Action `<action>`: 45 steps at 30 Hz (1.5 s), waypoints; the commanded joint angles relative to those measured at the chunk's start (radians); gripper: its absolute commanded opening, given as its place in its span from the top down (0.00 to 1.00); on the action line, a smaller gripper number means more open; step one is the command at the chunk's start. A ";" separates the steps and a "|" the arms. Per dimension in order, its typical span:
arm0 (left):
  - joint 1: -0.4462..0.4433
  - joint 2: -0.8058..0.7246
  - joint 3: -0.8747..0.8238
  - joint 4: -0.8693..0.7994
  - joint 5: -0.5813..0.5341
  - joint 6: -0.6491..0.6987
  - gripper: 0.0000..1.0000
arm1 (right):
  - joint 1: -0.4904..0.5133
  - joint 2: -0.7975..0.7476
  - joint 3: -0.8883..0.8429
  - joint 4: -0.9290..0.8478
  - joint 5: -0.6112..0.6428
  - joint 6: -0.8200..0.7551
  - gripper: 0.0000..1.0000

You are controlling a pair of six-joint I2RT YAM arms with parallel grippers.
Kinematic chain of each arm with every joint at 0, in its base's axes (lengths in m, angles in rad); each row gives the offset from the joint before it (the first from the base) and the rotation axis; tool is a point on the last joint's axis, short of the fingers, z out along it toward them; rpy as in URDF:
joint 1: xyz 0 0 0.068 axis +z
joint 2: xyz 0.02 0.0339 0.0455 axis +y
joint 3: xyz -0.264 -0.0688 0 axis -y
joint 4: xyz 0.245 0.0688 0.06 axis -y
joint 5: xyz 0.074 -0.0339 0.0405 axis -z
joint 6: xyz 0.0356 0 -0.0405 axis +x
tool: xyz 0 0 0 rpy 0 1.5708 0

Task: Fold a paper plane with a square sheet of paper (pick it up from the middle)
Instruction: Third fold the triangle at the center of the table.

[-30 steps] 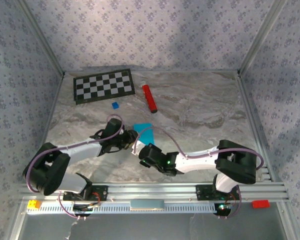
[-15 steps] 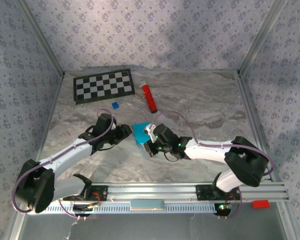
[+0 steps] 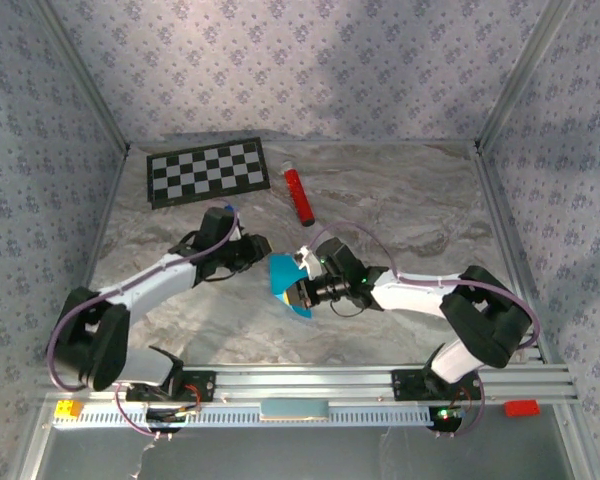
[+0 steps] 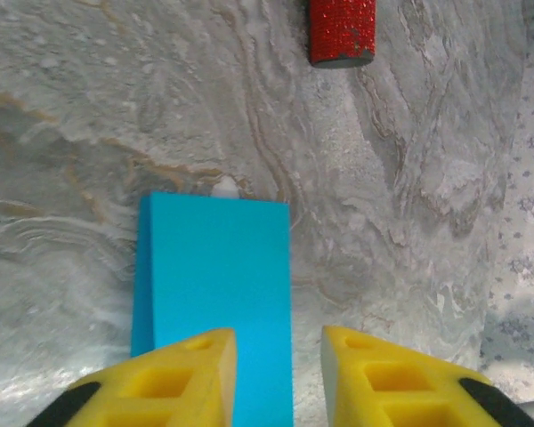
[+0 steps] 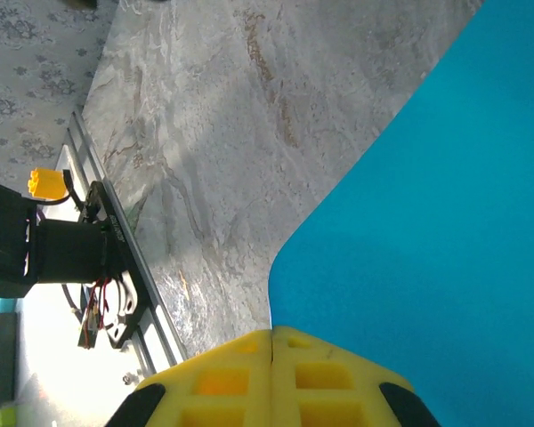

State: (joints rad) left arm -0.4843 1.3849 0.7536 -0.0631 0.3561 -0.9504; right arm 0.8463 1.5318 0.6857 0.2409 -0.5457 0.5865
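The bright cyan sheet of paper [image 4: 214,276], thin, smooth and folded to a crisp-edged rectangle, lies at the middle of the veined grey marble-patterned tabletop [image 4: 409,178]; the left pincer [image 4: 279,342], with blocky yellow fingers, stands partly open at the frame's bottom, the paper's right edge running into its gap; the right pincer [image 5: 272,338] is pressed closed, pinching the sheet's curved edge; a glittery red cylinder [image 4: 341,31] lies at the top.
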 commanded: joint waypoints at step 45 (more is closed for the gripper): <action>-0.109 0.540 0.268 -0.152 0.100 0.257 0.98 | -0.055 0.122 0.017 -0.047 0.100 -0.100 1.00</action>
State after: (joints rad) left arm -0.5850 1.8908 1.0504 -0.1806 0.4866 -0.7139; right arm 0.7940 1.6482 0.6708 0.2455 -0.4732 0.5335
